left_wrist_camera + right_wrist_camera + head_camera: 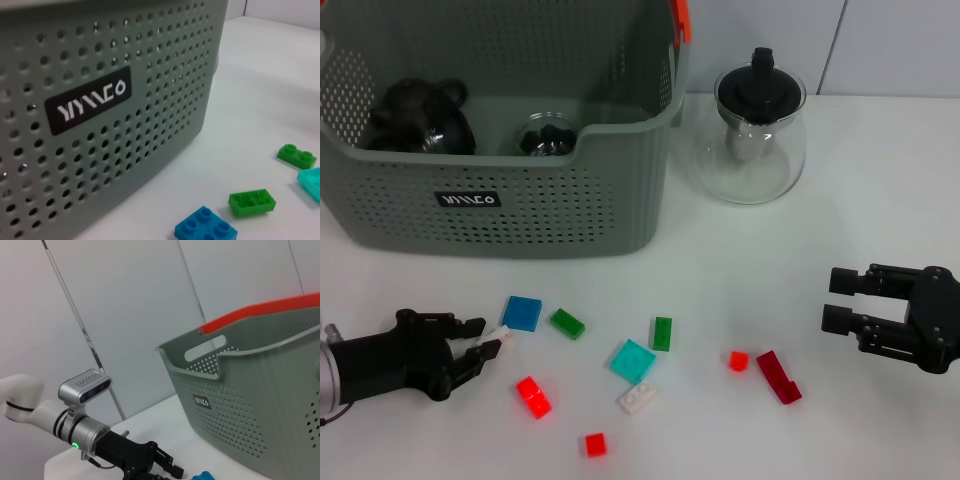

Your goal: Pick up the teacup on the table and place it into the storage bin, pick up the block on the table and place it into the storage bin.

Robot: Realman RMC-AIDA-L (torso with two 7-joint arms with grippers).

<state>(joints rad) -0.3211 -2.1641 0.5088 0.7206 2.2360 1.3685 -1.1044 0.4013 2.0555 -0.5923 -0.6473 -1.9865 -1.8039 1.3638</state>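
The grey-green storage bin (pixel 520 215) stands at the back left, and its label shows in the left wrist view (pixel 87 99). Inside it lie a glass teacup (pixel 548 138) and a black teapot (pixel 420 115). Several blocks lie on the table in front of it: blue (pixel 523 312), green (pixel 567 323), cyan (pixel 633 360), red (pixel 533 396). My left gripper (pixel 482 346) is low at the front left, part open around a small white block (pixel 498 342). It also shows in the right wrist view (pixel 167 467). My right gripper (pixel 835 300) is open and empty at the right.
A glass teapot with a black lid (pixel 757 135) stands right of the bin. More blocks lie mid-table: green (pixel 662 333), white (pixel 637 398), small red (pixel 738 360), dark red (pixel 778 377), red (pixel 595 444). The bin has an orange handle (pixel 680 20).
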